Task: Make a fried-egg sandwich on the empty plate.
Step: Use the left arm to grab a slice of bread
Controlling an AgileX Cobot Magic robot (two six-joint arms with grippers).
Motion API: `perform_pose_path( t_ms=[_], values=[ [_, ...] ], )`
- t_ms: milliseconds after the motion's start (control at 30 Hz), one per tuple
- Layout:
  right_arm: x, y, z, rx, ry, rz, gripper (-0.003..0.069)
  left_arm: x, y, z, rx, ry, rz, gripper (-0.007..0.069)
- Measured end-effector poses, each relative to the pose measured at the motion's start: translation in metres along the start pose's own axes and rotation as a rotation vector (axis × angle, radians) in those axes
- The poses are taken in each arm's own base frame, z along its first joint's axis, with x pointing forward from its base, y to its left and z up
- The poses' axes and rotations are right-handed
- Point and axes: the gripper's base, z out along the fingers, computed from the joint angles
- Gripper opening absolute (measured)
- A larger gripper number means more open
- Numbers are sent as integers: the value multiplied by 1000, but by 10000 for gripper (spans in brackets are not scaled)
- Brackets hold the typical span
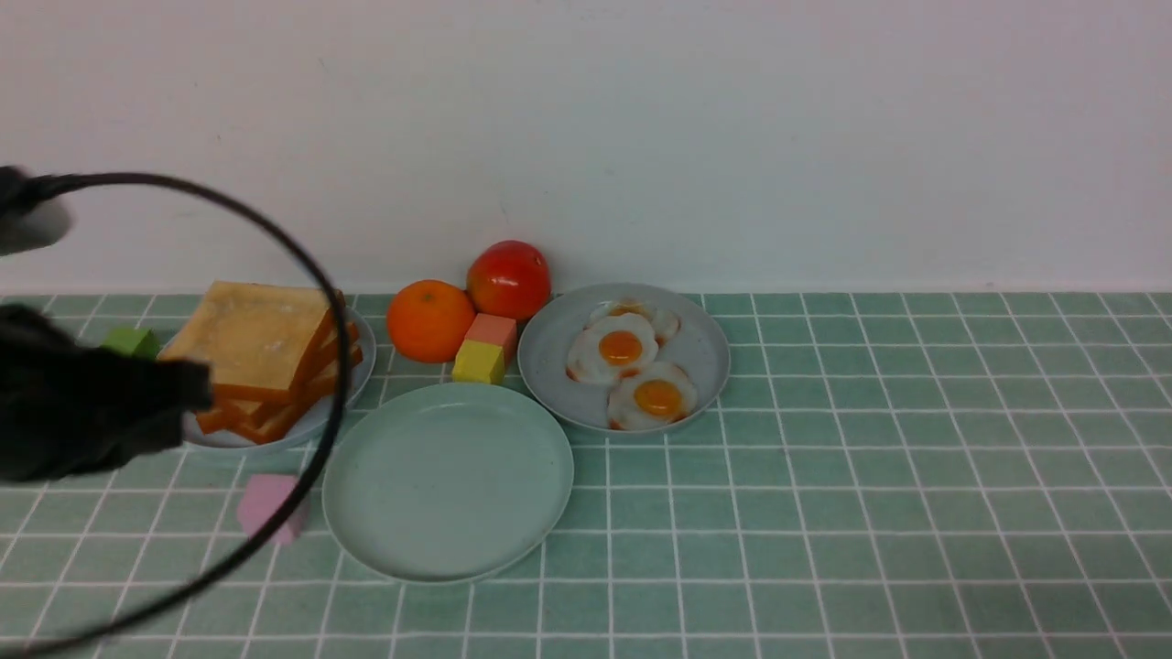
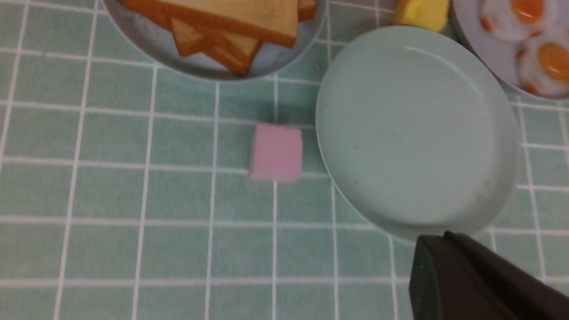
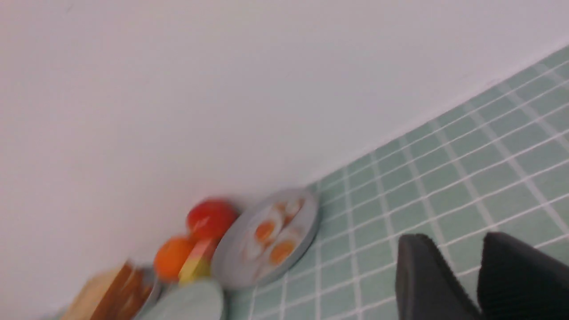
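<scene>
Our left end effector [image 2: 449, 266], fingers closed on nothing, hovers near the bare mint plate [image 1: 448, 480]. A pink block [image 1: 267, 506] lies beside it. Toast [image 1: 256, 352] and eggs [image 1: 621, 349] wait behind; our right end effector [image 3: 462, 275] gapes partly.

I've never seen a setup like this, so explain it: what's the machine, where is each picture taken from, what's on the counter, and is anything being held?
It is a two-armed robot. One camera looks forward between the arms; two sit on the wrists. On the green tiled counter lie an empty round mint-green plate, a stack of golden toast slices on a pale plate, three white fried eggs on a grey plate, an orange, a tomato and small coloured blocks. The black left claw is shut and holds nothing. The right claw shows a gap between its fingers, with nothing in it.
</scene>
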Motion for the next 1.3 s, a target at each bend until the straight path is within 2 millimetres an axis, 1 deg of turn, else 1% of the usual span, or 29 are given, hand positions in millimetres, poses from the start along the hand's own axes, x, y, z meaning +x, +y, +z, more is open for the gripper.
perform_pose_path(
  t_ms=[100, 167, 200, 233, 267, 300, 367, 433, 500, 533, 567, 600, 633, 733, 833, 867, 900, 933, 1067, 1100, 1167, 1233, 1267, 1300],
  values=[
    [-30, 33, -5, -46, 176, -149, 114, -19, -1, 30, -24, 37, 13, -1],
    [-55, 56, -4, -67, 303, -267, 57, -32, -2, 51, -46, 53, 37, 6],
    [-70, 67, -1, -74, 359, -325, 28, -42, -2, 67, -60, 61, 53, 20],
    [-81, 75, 2, -78, 411, -364, 10, -49, -2, 79, -71, 65, 68, 34],
    [-85, 78, 1, -82, 420, -374, 7, -50, -2, 81, -74, 64, 75, 39],
    [-95, 83, 8, -79, 476, -406, 0, -57, -1, 99, -89, 78, 91, 64],
    [-106, 91, 16, -80, 530, -425, 0, -69, 0, 120, -108, 75, 126, 121],
    [-112, 96, 22, -99, 563, -425, 0, -79, 1, 138, -128, 65, 165, 190],
    [-113, 99, 27, -128, 582, -419, 0, -88, 1, 153, -139, 44, 197, 256],
    [-112, 101, 28, -143, 595, -412, 0, -93, 2, 164, -146, 32, 216, 296],
    [-112, 101, 28, -144, 595, -412, 0, -93, 2, 166, -149, 30, 223, 309],
    [-111, 101, 29, -152, 606, -409, 0, -97, 3, 179, -156, 15, 250, 351],
    [-111, 101, 29, -153, 611, -409, 1, -97, 4, 184, -159, 12, 263, 372],
    [-110, 101, 28, -154, 620, -409, 1, -92, 7, 203, -162, 20, 282, 405],
    [-110, 101, 28, -155, 622, -408, 2, -84, 11, 219, -171, 46, 302, 413],
    [-110, 101, 28, -155, 622, -408, 2, -84, 12, 220, -171, 48, 304, 413],
    [-110, 101, 28, -155, 622, -408, 3, -82, 13, 226, -177, 54, 320, 409],
    [-110, 101, 28, -155, 622, -408, 3, -82, 13, 226, -177, 53, 321, 407],
    [-110, 101, 28, -156, 622, -409, 5, -82, 13, 228, -181, 58, 328, 320],
    [-110, 101, 28, -156, 622, -409, 5, -82, 13, 227, -183, 61, 329, 277],
    [-110, 101, 28, -156, 622, -409, 5, -83, 13, 227, -183, 62, 329, 215],
    [-110, 102, 28, -159, 623, -405, 5, -83, 13, 227, -183, 62, 329, 111],
    [-110, 102, 28, -160, 624, -404, 5, -83, 13, 227, -183, 62, 329, 111],
    [-110, 102, 28, -163, 628, -401, 7, -83, 13, 227, -183, 63, 328, 52]
  ],
)
